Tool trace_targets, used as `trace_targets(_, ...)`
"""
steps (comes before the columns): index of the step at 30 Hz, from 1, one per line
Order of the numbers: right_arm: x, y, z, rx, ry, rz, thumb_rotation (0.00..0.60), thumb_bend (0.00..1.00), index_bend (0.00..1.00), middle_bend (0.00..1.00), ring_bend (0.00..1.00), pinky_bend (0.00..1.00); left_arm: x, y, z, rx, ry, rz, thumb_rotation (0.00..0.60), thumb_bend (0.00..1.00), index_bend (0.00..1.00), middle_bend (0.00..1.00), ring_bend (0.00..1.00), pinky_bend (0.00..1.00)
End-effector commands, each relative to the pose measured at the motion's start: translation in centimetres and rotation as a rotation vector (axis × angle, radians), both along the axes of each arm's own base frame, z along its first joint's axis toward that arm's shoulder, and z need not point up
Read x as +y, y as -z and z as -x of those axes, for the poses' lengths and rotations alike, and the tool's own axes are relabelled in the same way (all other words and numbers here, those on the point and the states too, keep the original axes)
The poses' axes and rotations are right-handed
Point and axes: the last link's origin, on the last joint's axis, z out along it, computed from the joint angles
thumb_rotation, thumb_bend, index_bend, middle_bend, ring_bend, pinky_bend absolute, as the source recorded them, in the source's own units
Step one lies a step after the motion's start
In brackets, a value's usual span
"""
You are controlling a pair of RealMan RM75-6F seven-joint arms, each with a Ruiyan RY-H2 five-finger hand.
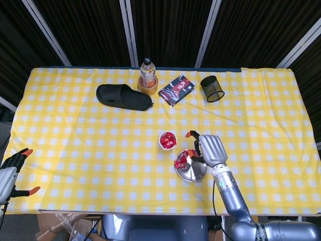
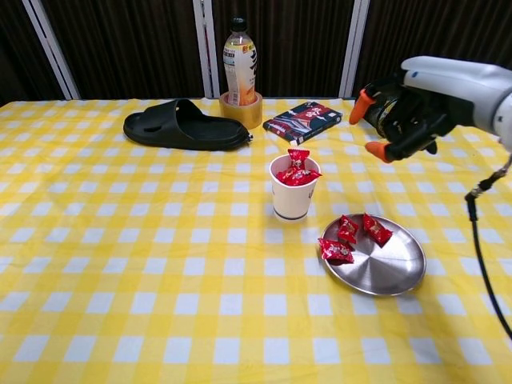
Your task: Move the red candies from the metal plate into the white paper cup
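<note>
The white paper cup (image 1: pixel 168 141) (image 2: pixel 293 194) stands mid-table with red candies (image 2: pixel 297 170) piled to its brim. To its right lies the metal plate (image 1: pixel 193 172) (image 2: pixel 390 270) with three red candies (image 1: pixel 183 158) (image 2: pixel 347 238) at its left edge. My right hand (image 1: pixel 211 149) (image 2: pixel 402 120) hovers above and behind the plate, to the right of the cup, fingers apart and holding nothing. Off the table's front left corner, my left hand (image 1: pixel 9 173) has its fingers spread and is empty; only the head view shows it.
Along the back of the yellow checked table lie a black slipper (image 1: pixel 124 97) (image 2: pixel 184 125), a bottle standing in a tape roll (image 1: pixel 148 76) (image 2: pixel 241 74), a dark red packet (image 1: pixel 176 90) (image 2: pixel 302 120) and a black mesh cup (image 1: pixel 212 88).
</note>
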Motion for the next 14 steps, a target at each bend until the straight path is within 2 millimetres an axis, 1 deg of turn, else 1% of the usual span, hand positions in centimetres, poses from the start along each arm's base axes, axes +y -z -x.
trace_targets(1, 3.2, -3.1, 4.5, 0.062, 0.021, 0.043, 0.600, 0.45, 0.16, 0.39, 0.30, 0.39, -0.1, -0.1, -0.1, 0.005, 0.022, -0.008, 0.600, 0.05, 0.00, 0.00, 0.00, 0.00)
trace_targets(3, 4.9, -4.4, 6.7, 0.115, 0.019, 0.055, 0.600, 0.43, 0.04, 0.20, 0.09, 0.20, -0.3, -0.1, -0.2, 0.015, 0.042, -0.011, 0.600, 0.05, 0.00, 0.00, 0.00, 0.00)
trace_targets(5, 6.5, -5.4, 9.0, 0.171, 0.028, 0.058, 0.600, 0.41, 0.00, 0.06, 0.01, 0.08, -0.4, -0.1, -0.2, 0.037, 0.063, -0.009, 0.600, 0.05, 0.00, 0.00, 0.00, 0.00)
trace_targets(6, 7.3, -5.9, 10.0, 0.194, 0.037, 0.059, 0.600, 0.40, 0.00, 0.02, 0.00, 0.03, -0.5, -0.1, -0.2, 0.050, 0.071, -0.008, 0.600, 0.05, 0.00, 0.00, 0.00, 0.00)
trace_targets(9, 9.3, -7.3, 12.7, 0.230, 0.081, 0.059, 0.600, 0.37, 0.00, 0.00, 0.00, 0.00, -0.8, 0.0, -0.2, 0.091, 0.094, -0.001, 0.600, 0.05, 0.00, 0.00, 0.00, 0.00)
trace_targets(11, 10.2, -8.3, 14.1, 0.256, 0.099, 0.073, 0.600, 0.36, 0.00, 0.00, 0.00, 0.00, -0.9, 0.0, -0.3, 0.119, 0.111, -0.003, 0.600, 0.04, 0.00, 0.00, 0.00, 0.00)
trace_targets(14, 11.2, -9.3, 15.6, 0.304, 0.095, 0.109, 0.600, 0.34, 0.00, 0.00, 0.00, 0.00, -1.1, 0.0, -0.3, 0.158, 0.135, -0.012, 0.600, 0.04, 0.00, 0.00, 0.00, 0.00)
